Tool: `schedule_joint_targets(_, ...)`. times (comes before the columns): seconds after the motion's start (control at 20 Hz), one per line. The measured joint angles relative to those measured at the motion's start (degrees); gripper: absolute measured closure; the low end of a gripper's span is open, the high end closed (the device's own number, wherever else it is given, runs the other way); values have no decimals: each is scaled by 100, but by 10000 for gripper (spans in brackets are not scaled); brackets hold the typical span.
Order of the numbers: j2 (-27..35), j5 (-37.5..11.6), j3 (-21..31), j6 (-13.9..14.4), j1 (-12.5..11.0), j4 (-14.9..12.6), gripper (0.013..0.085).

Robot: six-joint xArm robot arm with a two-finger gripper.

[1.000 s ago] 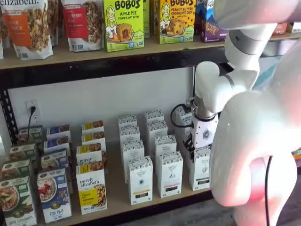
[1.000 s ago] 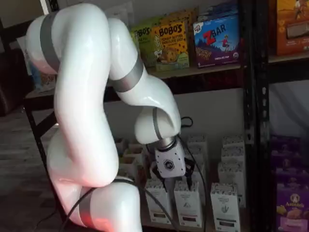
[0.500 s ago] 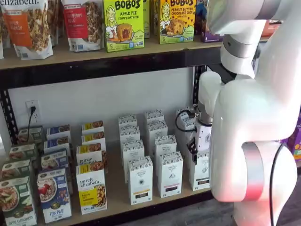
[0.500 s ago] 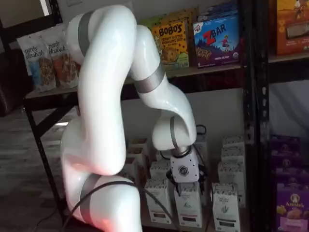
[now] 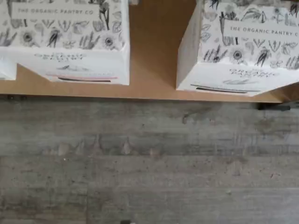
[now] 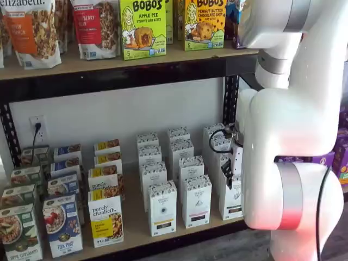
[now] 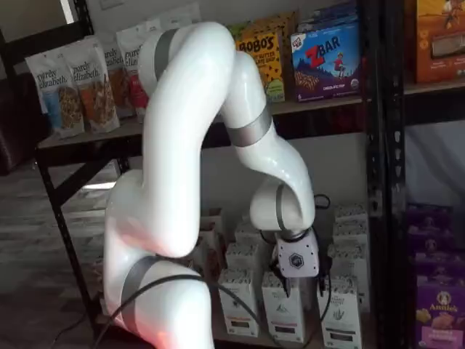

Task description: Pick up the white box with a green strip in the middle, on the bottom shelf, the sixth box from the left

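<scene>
In a shelf view, the gripper (image 6: 227,184) hangs at the right of the frame, low in front of the bottom shelf (image 6: 136,231). Most of it is hidden by the big white arm (image 6: 296,125). Only dark parts and a looped black cable (image 6: 217,136) show, so I cannot tell whether the claw is released or clenched. No box is visibly grasped.

The target box (image 6: 232,200) stands at the front of the rightmost row of white boxes, in the lower right of the frame, just under the gripper. Its strip colour is too small to read here.

There are three rows of white patterned boxes. The left row (image 6: 162,207) has four boxes and the middle row (image 6: 196,200) has four. The right row is partly covered by the arm. Three rows of coloured boxes (image 6: 62,223) fill the lower left.

On the upper shelf (image 6: 109,60) are two yellow-green snack boxes (image 6: 142,27) and two granola bags (image 6: 32,30).

The wrist view shows two white flowered boxes at the shelf's front edge, with a bare gap of brown board between them. One (image 5: 70,42) has a pink strip and the other (image 5: 243,51) a darker strip. The grey wood floor (image 5: 149,163) fills the rest of that view.
</scene>
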Motion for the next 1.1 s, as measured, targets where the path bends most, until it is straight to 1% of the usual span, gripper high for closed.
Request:
schedule_joint_targets(0.3,482,43,-576,-871,-12,887,130)
schedule_joint_targets(0.4,589,29,-731,-900,-18,911,130)
schedule_joint_targets(0.5,705,73,-920,-881,-35,876,130)
schedule_joint_targets(0.6,784,127,-1054,-1009,-23,1022,130)
schedule_joint_targets(0.75,943,279,-1337,-1267,10,1327,130)
schedule_joint_targets(0.8,988,300,-1410,-1245,13,1309,130)
schedule_joint_targets(0.95,1179,457,-1710,-872,-8,894,130)
schedule_joint_targets(1.0,1246,492,-1796,-807,-21,809,130)
schedule_joint_targets(1.1,1348,518,-1918,-773,-49,746,130)
